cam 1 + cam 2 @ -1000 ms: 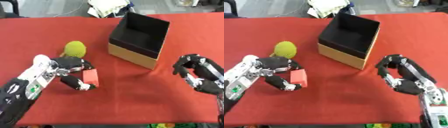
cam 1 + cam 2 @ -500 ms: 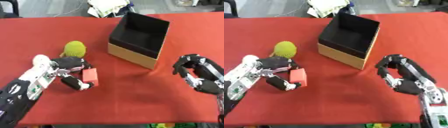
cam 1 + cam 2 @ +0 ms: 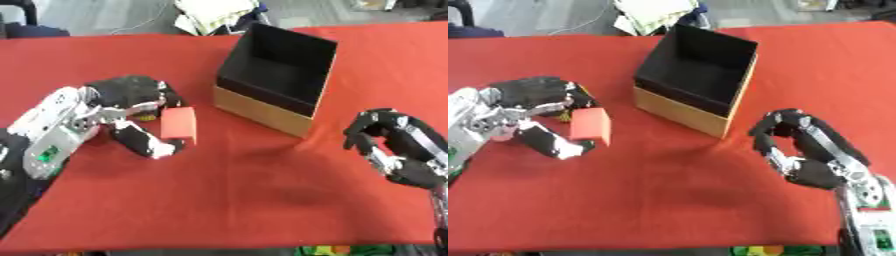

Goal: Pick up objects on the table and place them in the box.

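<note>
Since a second ago your left hand (image 3: 131,107) has raised the red block (image 3: 178,123), fingers and thumb pinching it left of the box (image 3: 276,85). Your right hand (image 3: 807,150) hovers curled, empty, over the red cloth (image 3: 245,200). Papers (image 3: 214,15) lie beyond.

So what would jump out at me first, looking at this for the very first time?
Probably the red block pinched in the robot's left hand, over the left of the red table. Next, the open box, black inside, standing behind the middle. The right hand, fingers curled and holding nothing, shows at the lower right.
</note>
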{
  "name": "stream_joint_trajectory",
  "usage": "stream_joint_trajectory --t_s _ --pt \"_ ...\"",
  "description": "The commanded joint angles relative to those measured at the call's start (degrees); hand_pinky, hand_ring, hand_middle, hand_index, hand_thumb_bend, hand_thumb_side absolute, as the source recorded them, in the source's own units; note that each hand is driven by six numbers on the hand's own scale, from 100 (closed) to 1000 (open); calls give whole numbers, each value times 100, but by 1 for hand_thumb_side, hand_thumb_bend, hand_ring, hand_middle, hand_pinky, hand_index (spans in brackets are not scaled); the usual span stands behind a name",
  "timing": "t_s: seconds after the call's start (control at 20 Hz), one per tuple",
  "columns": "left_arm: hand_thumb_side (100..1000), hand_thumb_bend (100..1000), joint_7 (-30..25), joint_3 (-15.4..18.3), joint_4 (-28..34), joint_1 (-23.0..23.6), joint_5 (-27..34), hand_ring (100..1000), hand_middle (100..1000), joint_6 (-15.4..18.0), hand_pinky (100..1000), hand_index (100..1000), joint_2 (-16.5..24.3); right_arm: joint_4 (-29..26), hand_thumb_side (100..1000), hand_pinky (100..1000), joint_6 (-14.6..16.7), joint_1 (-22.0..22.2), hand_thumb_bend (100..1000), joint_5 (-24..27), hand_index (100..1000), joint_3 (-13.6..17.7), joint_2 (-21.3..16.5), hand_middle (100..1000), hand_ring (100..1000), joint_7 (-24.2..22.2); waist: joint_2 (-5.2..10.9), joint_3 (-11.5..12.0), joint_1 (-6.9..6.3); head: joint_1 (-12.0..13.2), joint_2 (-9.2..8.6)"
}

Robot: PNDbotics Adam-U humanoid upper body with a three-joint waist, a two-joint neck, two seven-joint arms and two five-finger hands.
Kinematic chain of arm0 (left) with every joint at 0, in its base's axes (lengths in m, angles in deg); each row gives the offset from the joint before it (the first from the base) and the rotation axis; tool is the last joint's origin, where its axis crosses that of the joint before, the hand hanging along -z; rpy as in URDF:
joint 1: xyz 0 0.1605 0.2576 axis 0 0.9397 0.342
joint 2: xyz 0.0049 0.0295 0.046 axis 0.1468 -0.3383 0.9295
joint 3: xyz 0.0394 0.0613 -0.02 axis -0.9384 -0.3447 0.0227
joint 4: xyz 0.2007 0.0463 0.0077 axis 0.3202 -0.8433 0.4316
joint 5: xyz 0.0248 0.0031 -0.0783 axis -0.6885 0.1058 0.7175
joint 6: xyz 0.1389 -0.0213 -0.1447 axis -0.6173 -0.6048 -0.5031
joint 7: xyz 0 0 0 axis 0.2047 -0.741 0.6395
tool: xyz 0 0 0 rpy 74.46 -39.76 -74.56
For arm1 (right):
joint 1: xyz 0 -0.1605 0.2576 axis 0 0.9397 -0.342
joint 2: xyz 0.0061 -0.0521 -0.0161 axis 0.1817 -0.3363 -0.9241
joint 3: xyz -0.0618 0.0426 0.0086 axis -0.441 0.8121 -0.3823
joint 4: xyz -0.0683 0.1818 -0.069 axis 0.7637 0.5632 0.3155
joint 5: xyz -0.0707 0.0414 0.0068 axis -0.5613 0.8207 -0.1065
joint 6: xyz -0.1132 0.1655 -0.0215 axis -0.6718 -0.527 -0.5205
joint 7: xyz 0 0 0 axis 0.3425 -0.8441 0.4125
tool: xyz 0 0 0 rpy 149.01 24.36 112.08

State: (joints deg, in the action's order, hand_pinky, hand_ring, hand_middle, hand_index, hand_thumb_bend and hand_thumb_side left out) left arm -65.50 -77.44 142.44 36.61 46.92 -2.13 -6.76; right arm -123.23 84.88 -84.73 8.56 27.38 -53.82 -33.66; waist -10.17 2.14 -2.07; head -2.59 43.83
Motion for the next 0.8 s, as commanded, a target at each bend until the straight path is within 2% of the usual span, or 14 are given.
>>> stream_joint_trajectory --t_s 0.05,0.2,0.4,0.65,0.8 --pt "511 298 -113 140 230 -400 227 509 483 -145 566 815 116 -50 470 522 7 -24 100 -24 630 -4 -82 464 497 -22 96 -26 1 -12 29" --pt "487 301 -151 174 17 -815 206 510 483 -233 567 816 -165 -47 470 522 14 -25 100 -13 630 -27 -77 464 497 -43 99 -90 4 -3 29" --pt "483 289 -10 240 -806 -1328 -177 515 489 -218 574 821 -878 -42 470 522 24 -38 100 16 630 -71 -63 463 496 -88 94 -218 11 25 29" --pt "458 305 508 487 -1983 -1680 -1012 523 496 -14 586 829 -1841 -35 470 521 33 -81 100 61 630 -153 -49 463 496 -171 75 -417 -3 86 29" --pt "461 297 892 682 -2571 -1752 -1508 526 500 123 592 831 -2269 -31 470 521 33 -111 100 89 630 -206 -44 463 496 -235 54 -549 -29 139 29"
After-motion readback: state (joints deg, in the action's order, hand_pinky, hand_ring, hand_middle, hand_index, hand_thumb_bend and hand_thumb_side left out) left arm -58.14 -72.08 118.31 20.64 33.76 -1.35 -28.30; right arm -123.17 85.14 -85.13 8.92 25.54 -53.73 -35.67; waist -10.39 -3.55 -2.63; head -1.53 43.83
